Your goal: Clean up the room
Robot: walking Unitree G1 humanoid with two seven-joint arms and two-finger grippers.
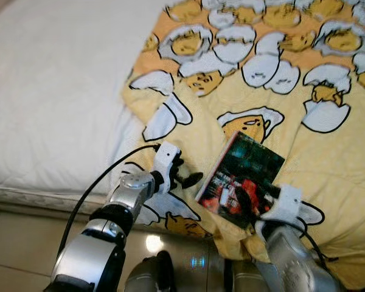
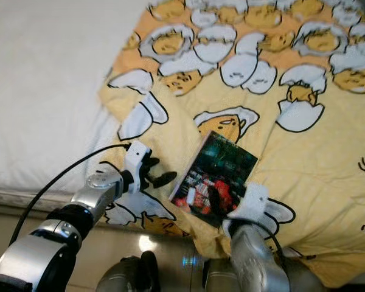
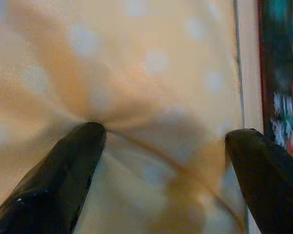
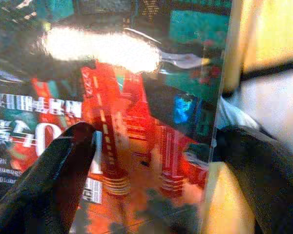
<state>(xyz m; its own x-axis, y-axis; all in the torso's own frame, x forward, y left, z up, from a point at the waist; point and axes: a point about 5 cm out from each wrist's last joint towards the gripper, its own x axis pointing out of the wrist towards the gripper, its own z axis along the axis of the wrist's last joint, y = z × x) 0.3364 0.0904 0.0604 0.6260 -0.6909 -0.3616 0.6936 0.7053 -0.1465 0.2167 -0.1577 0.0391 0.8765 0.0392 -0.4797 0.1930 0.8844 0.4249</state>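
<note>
A book (image 1: 240, 175) with a dark teal and red cover lies flat on the yellow egg-print blanket (image 1: 328, 158) near the bed's front edge. My left gripper (image 1: 187, 171) rests open on the blanket just left of the book; in the left wrist view its fingers (image 3: 68, 165) press on yellow cloth, with the book's edge (image 3: 283, 73) beside one tip. My right gripper (image 1: 255, 204) is open at the book's near right corner. One of its fingers (image 4: 58, 180) lies over the glossy cover (image 4: 127, 122); the other finger (image 4: 263, 170) sits past the book's edge on the blanket.
A bare white mattress (image 1: 55, 91) takes up the bed's left half. The blanket hangs over the bed's front edge (image 1: 188, 225). Shiny beige floor tiles (image 1: 18, 243) lie below. A black cable (image 1: 103, 173) loops from my left wrist.
</note>
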